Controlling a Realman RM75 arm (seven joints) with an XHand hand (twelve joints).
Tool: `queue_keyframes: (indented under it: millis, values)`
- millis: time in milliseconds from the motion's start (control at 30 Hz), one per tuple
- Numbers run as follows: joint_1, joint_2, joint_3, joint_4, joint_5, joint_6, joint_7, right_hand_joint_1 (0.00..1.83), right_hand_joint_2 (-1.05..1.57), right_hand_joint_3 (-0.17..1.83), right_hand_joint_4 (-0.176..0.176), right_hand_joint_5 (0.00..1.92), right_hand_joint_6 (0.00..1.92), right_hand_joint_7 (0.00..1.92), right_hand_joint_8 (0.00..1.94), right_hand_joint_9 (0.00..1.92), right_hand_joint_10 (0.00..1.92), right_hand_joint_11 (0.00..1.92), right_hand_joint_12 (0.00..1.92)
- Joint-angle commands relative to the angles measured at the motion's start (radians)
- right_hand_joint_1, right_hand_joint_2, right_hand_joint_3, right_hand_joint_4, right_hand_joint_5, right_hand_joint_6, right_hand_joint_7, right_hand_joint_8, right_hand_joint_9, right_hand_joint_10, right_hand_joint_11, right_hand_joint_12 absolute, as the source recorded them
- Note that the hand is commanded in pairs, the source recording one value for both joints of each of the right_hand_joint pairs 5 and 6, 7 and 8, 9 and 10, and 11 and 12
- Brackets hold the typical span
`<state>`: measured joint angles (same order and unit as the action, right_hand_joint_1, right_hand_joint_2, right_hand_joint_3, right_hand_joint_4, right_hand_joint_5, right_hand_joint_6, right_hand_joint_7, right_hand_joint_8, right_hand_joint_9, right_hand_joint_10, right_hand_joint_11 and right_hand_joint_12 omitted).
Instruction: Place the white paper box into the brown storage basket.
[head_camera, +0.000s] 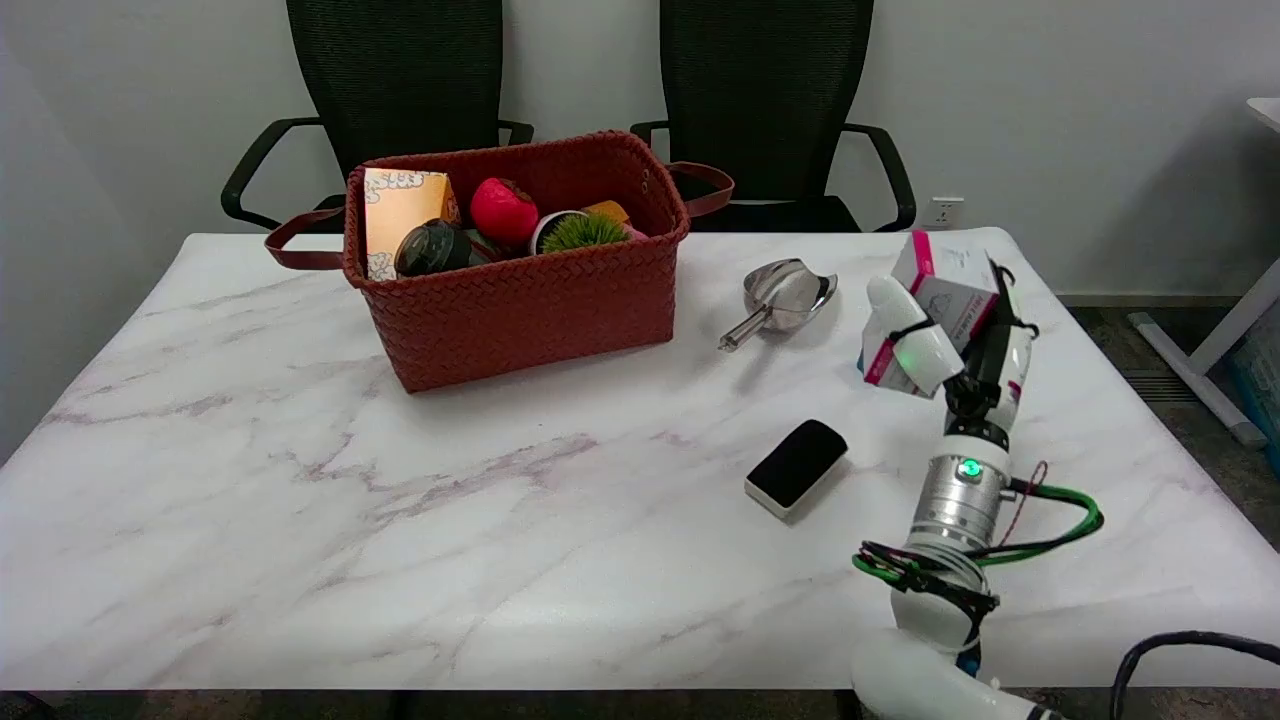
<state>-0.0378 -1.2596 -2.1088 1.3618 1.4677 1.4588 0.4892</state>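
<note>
The white paper box (945, 285), edged in pink, is tilted at the table's right side. My right hand (950, 335) grips it from the near side, with the thumb across its front face. Whether the box rests on the table or hangs just above it, I cannot tell. The brown woven storage basket (530, 310) stands at the back left of the hand, well apart from it. Inside the basket are an orange carton (395, 205), a dark round jar (432, 248), a red ball (503, 210) and a small green plant pot (582, 232).
A metal scoop (785, 295) lies between the basket and the box. A black-topped eraser block (797, 466) sits on the marble table (400, 520) to the near left of my wrist. Two black chairs (760, 100) stand behind the table.
</note>
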Motion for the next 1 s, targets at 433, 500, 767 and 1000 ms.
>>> queue_keyframes:
  millis: [433, 500, 767, 1000]
  values:
    - [0.301, 0.054, 0.021, 0.013, -0.071, -0.350, -0.121, 1.19, 0.98, 0.42, 0.000, 0.42, 0.42, 0.94, 0.94, 0.83, 0.83, 0.85, 0.85]
    - [0.323, 0.054, 0.021, 0.008, -0.071, -0.368, -0.135, 1.19, 0.97, 0.44, 0.000, 0.42, 0.42, 0.94, 0.94, 0.83, 0.83, 0.85, 0.85]
    - [0.393, 0.045, 0.013, -0.028, -0.067, -0.447, -0.140, 1.19, 0.96, 0.46, 0.000, 0.43, 0.43, 0.94, 0.94, 0.82, 0.82, 0.79, 0.79]
    - [0.460, 0.021, 0.012, -0.071, -0.070, -0.557, -0.134, 1.18, 0.93, 0.50, 0.000, 0.44, 0.44, 0.94, 0.94, 0.82, 0.82, 0.74, 0.74]
